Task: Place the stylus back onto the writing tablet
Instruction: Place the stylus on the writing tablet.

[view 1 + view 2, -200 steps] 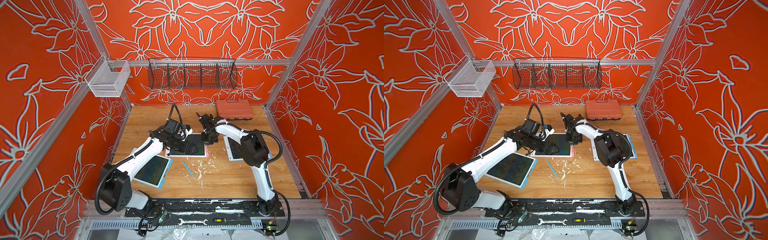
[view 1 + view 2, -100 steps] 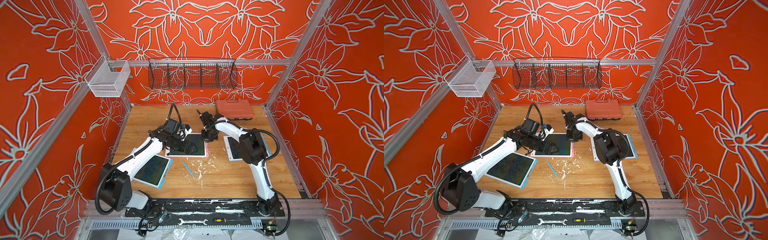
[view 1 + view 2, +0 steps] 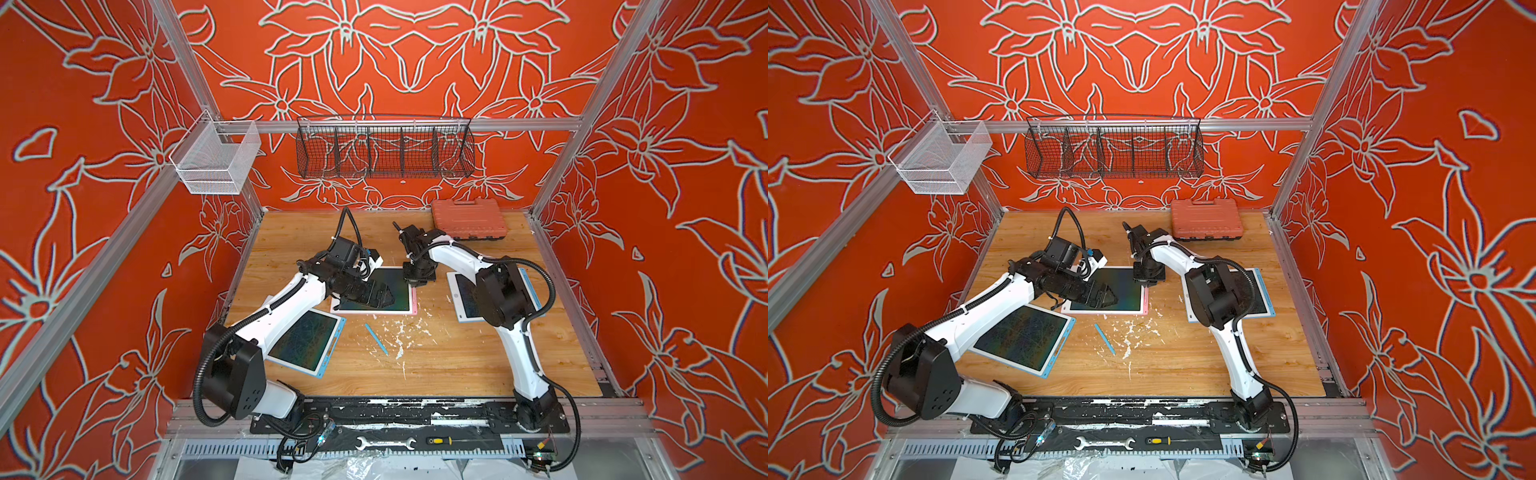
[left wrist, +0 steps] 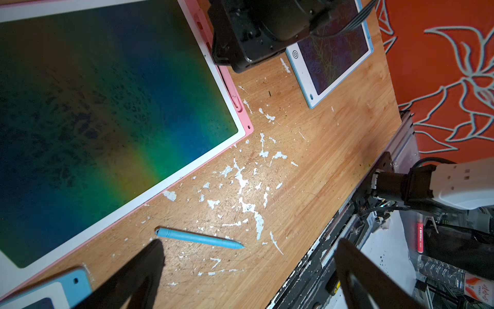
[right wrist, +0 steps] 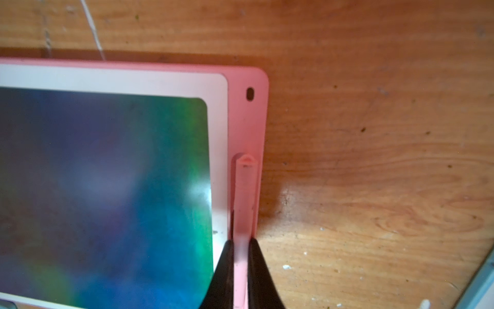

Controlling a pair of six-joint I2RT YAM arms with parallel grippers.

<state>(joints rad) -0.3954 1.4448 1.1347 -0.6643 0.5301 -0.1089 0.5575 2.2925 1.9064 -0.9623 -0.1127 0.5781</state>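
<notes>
The work cell has orange walls with a pale flower pattern, and the floor of it is a wooden desk (image 3: 457, 365) with many white scratches and flakes near the middle. A black wire basket (image 3: 384, 147) hangs on the back wall and an orange tool case (image 3: 467, 220) lies at the far edge.

In the right wrist view, the right gripper (image 5: 240, 256) is clamped on a pink stylus (image 5: 244, 192). The stylus lies along the pink side rail of the pink writing tablet (image 5: 247, 120), inside or just over the long groove there. Its long axis runs parallel to that edge, and its blunt end points away from the gripper toward the corner with the small hole. I judge that it is almost seated, so the coming move turns on pressing it straight down into the groove and then letting go. I cannot tell if it is fully clicked in.

The left gripper (image 4: 248, 270) has its jaws wide apart and holds nothing. It hovers above the front edge of the same tablet. A blue stylus (image 4: 199, 238) lies loose on the desk just in front of it, with its length across the gap of the jaws. This arm is clearly the nearer one to it. Two blue tablets (image 3: 305, 338) (image 3: 467, 299) lie at the sides.
</notes>
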